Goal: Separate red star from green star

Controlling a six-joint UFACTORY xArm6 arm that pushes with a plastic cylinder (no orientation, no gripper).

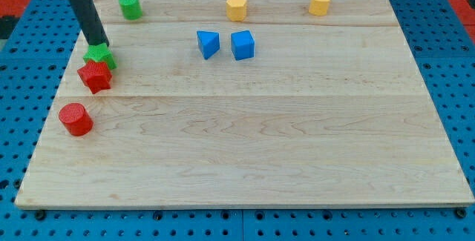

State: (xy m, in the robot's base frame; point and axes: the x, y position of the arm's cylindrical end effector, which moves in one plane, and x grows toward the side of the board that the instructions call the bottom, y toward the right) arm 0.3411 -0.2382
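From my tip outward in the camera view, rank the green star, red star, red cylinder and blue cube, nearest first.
1. Green star block: touching my tip, at the view's upper left.
2. Red star block: just below the green star, against it.
3. Red cylinder block: lower, near the left edge.
4. Blue cube block: far to the right.

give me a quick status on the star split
My tip on the green star's top edge. Red star touching it, just below. Red cylinder nearby, lower left.
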